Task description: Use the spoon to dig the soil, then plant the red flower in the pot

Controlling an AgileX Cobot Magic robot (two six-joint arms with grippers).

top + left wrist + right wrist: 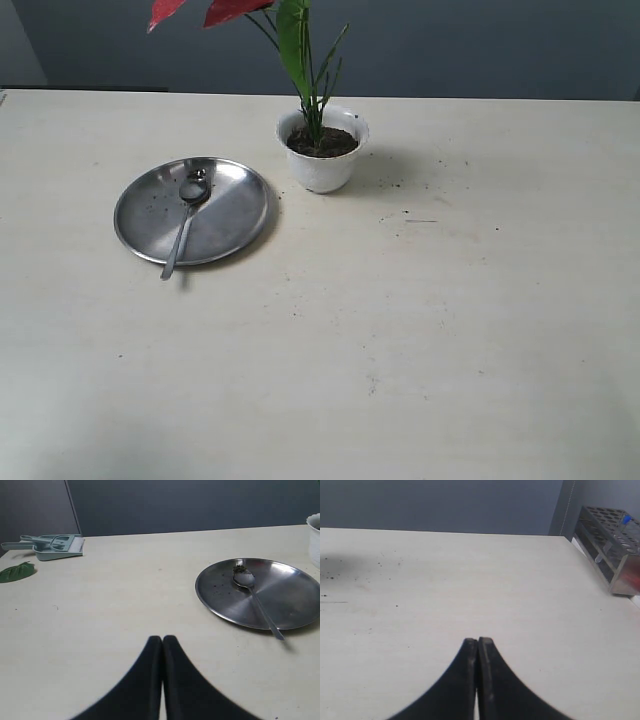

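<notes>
Backing the pale speckled table (400,350) stands a blue-grey wall (480,45).

The pot (322,172): small, white, scalloped rim; upright at upper centre of the exterior view.
The soil (322,143): dark, crumbly; fills the pot to just below the rim.
The red flower (232,9): stands in the soil; thin green stem, grassy blades, one broad leaf; red bloom cropped by the top edge.
The spoon (186,220): slim, silver; lies on the steel plate (235,215) left of the pot, dark crumbs in its bowl, handle tip overhanging the lower-left rim.
</notes>
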